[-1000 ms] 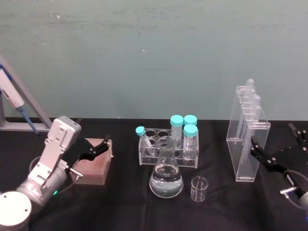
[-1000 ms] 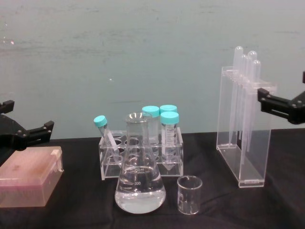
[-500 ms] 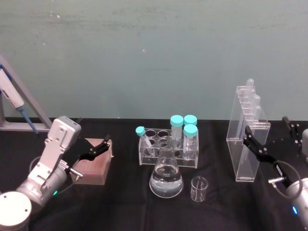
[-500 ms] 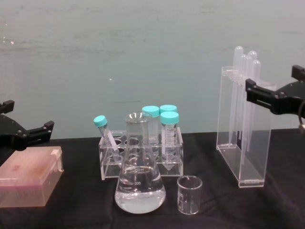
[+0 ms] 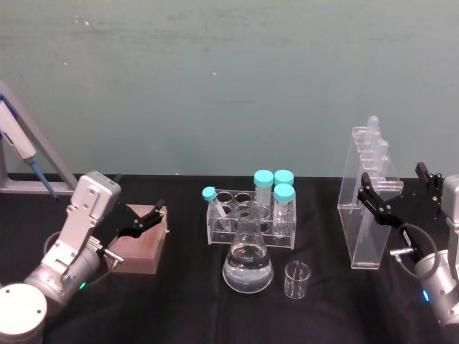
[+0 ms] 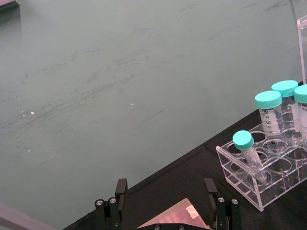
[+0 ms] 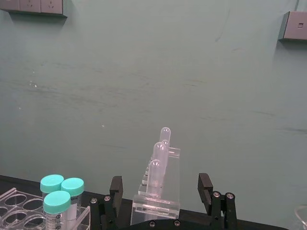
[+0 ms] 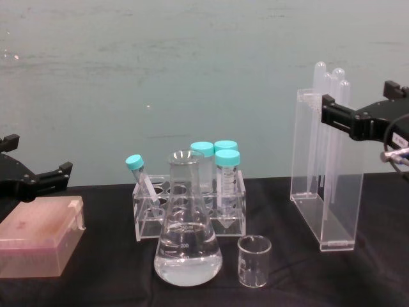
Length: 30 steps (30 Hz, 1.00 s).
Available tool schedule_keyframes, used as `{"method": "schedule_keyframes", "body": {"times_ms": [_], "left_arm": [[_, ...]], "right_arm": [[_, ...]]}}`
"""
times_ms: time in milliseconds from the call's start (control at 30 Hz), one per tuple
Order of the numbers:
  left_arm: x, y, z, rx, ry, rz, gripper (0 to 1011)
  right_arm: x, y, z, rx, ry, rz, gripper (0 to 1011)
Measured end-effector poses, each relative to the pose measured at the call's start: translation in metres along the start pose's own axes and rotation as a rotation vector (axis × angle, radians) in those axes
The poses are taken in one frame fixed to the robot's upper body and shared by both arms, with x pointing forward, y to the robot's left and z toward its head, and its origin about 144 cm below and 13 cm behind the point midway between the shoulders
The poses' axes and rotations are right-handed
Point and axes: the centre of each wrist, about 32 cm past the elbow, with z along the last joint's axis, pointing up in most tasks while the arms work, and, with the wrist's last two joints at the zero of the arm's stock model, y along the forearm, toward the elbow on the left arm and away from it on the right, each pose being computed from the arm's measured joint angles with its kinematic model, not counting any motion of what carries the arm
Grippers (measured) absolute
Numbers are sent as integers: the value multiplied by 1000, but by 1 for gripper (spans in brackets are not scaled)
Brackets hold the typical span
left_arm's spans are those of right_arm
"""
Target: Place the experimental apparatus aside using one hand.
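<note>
head view: black two-fingered right gripper [image 5: 400, 188] on silver wrist, jaws wide, one finger overlapping tall clear acrylic stand of long tubes [image 5: 358, 222] at table's right; contact unclear. conical flask with clear liquid [image 5: 248, 264] and small glass beaker [image 5: 296, 279] side by side, front centre. left gripper [image 5: 136, 223] over pink box [image 5: 136, 251].
left wrist view: left gripper jaws wide.
right wrist view: stand framed between spread fingers.
chest view: right gripper level with stand's top.

You have here four teal-capped tubes [image 8: 227, 179], one clear rack [image 8: 146, 227], one conical flask [image 8: 188, 252], one small beaker [image 8: 254, 261], one tall acrylic stand [image 8: 326, 217] and one pink box [image 8: 38, 240].
</note>
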Motion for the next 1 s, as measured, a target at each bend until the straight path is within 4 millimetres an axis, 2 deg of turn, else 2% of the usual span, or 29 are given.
{"method": "schedule_keyframes", "body": {"times_ms": [1000], "left_arm": [[0, 0, 0, 0, 0, 0, 1000]], "right_arm": [[-4, 17, -8, -20, 34, -4, 1003]]}}
